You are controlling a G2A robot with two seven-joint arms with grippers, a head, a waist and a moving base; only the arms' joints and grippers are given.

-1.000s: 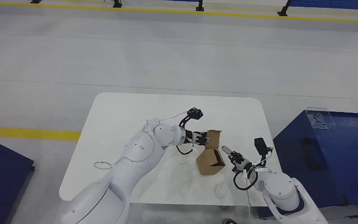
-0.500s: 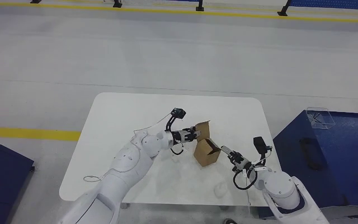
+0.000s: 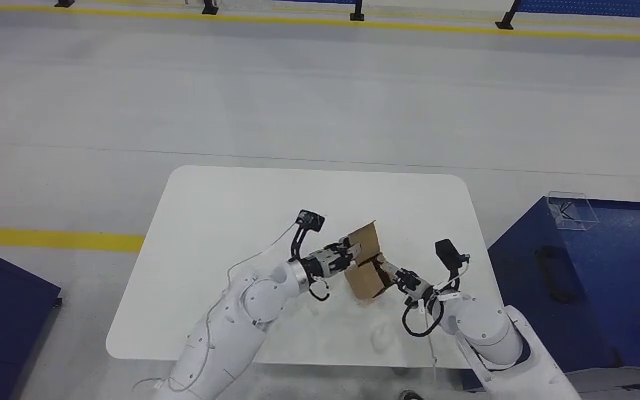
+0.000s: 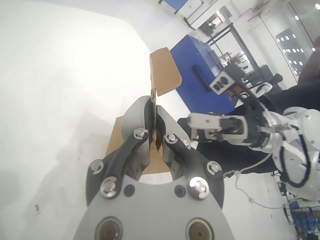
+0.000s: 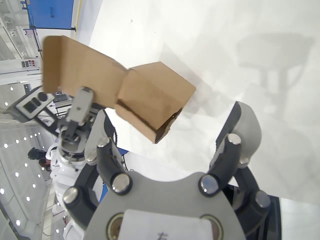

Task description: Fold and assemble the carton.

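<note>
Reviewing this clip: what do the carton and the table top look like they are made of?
Carton: brown cardboard, matte and unprinted. The signs are creased fold lines and a thin raw edge where the left tool pinches it. Table: smooth, seamless white top with rounded corners, likely laminate or painted board, though the look leaves that open.

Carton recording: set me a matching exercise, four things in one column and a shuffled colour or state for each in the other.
Things:
1. carton
2. left gripper
3. right gripper
4. table

States:
A. fingers open, close to the carton
B. white
C. brown, one flap raised
D. fingers shut on a carton wall

Pairs: 1-C, 2-D, 3-A, 4-B.
</note>
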